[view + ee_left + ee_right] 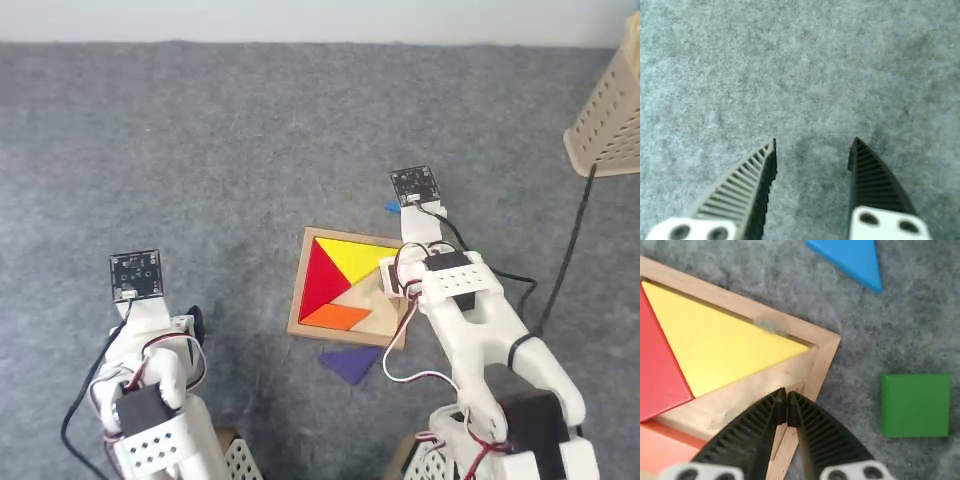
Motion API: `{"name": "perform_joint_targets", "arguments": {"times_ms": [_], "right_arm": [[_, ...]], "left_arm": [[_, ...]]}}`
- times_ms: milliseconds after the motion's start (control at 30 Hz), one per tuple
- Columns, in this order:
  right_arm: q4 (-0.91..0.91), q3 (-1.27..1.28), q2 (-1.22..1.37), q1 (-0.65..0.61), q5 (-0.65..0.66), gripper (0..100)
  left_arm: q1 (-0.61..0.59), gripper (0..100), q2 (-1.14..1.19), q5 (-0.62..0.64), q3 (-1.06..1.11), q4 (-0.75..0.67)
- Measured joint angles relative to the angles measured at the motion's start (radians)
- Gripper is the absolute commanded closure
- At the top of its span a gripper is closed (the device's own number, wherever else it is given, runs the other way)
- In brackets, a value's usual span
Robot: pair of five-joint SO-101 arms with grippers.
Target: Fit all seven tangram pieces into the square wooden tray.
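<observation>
The square wooden tray (297, 290) lies on the grey felt of the counter (200, 150), partly filled. A yellow triangle (725, 345) sits against one rim, a red triangle (660, 365) touches one of its shorter sides, and an orange triangle (335, 317) lies below them. Bare wood is left in the rest of the tray.

Outside the tray, a green square (916, 404) lies flat on the felt near the corner where the yellow point ends. A blue triangle (850, 257) is a little farther off from that same corner. A purple piece (350, 363) rests just off the near rim.

The right pincer (787, 407) hangs over that corner rim, its jaws closed tip to tip and holding nothing. The left pincer (812, 150) is well away over plain felt, its jaws spread wide and also holding nothing.

I judge the task to be roughly half done and between pieces, with no piece in hand. The green square looks the likeliest next pick, being nearest the right pincer. That move calls for opening the jaws, moving off the rim and coming down low to straddle two opposite edges. The piece is thin and flat, so a shallow bite may slip.
</observation>
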Motion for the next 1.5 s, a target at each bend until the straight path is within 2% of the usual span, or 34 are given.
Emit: {"name": "perform_joint_targets", "arguments": {"times_ms": [167, 333, 500, 667, 833, 933, 1000, 1067, 1133, 1300, 1400, 1500], "right_arm": [[0.0, 0.0, 0.0, -0.005, 0.002, 99.2], [0.006, 0.0, 0.0, -0.095, 0.109, 99.2], [0.006, -0.005, 0.0, -0.14, 0.114, 99.2], [0.014, -0.017, 0.002, -0.115, -0.035, 99.2], [0.014, -0.023, 0.009, -0.017, -0.1, 99.1], [0.014, -0.025, -0.02, 0.002, -0.107, 98.3], [0.021, -0.025, -0.081, -0.011, -0.104, 92.6], [0.083, -0.029, -0.16, -0.031, -0.018, 85.1], [0.183, -0.04, -0.238, -0.077, 0.132, 81.4], [0.402, -0.068, -0.319, -0.141, 0.482, 83.8], [0.442, -0.069, -0.313, -0.186, 0.611, 83.6], [0.442, -0.069, -0.255, -0.227, 0.684, 83.5]], "left_arm": [[0.0, 77, 0.0, 0.0, 0.0, 0.0], [0.0, 77, 0.0, 0.0, 0.0, 0.0], [0.0, 77, 0.0, 0.0, 0.0, 0.0], [0.0, 77, 0.0, 0.0, 0.0, 0.0], [0.0, 77, 0.0, 0.0, 0.0, 0.0], [0.0, 77, 0.0, 0.0, 0.0, 0.0], [0.0, 77, 0.0, 0.0, 0.0, 0.0], [0.0, 77, 0.0, 0.0, 0.0, 0.0], [0.0, 77, 0.0, 0.0, 0.0, 0.0], [0.0, 77, 0.0, 0.0, 0.0, 0.0], [0.0, 77, 0.0, 0.0, 0.0, 0.0], [0.0, 77, 0.0, 0.0, 0.0, 0.0]]}}
